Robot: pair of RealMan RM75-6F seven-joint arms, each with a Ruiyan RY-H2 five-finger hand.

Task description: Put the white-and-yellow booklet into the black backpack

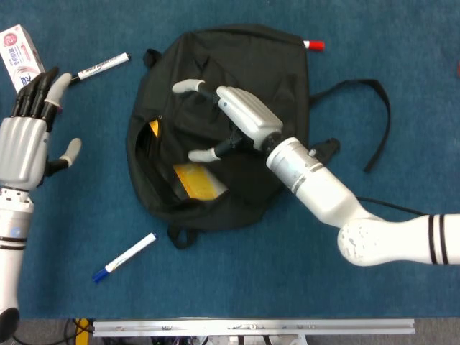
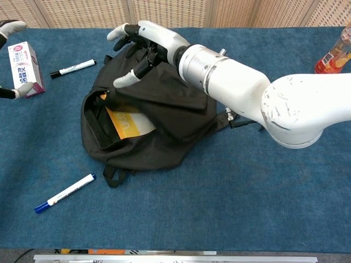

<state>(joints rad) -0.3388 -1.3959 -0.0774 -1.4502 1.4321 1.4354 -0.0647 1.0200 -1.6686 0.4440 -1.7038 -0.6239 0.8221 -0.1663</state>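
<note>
The black backpack [image 1: 237, 65] [image 2: 175, 109] lies flat mid-table, its opening facing left. Only a yellow strip and a bit of the white part of the white-and-yellow booklet [image 1: 198, 181] [image 2: 129, 123] show inside the opening; the bag's flap covers the remainder. My right hand [image 1: 233, 122] [image 2: 148, 46] hovers over the flap with thumb and fingers spread, holding nothing that I can see. My left hand [image 1: 27, 136] [image 2: 8, 27] is out at the far left, well away from the bag, fingers straight and apart and holding nothing.
A white-and-pink box [image 1: 18, 47] [image 2: 24, 68] and a black marker [image 1: 100, 67] [image 2: 74, 67] lie near my left hand. A blue marker [image 1: 123, 256] [image 2: 63, 193] lies in front of the bag. The bag's strap [image 1: 370, 122] trails right. A bottle [image 2: 334, 52] stands far right.
</note>
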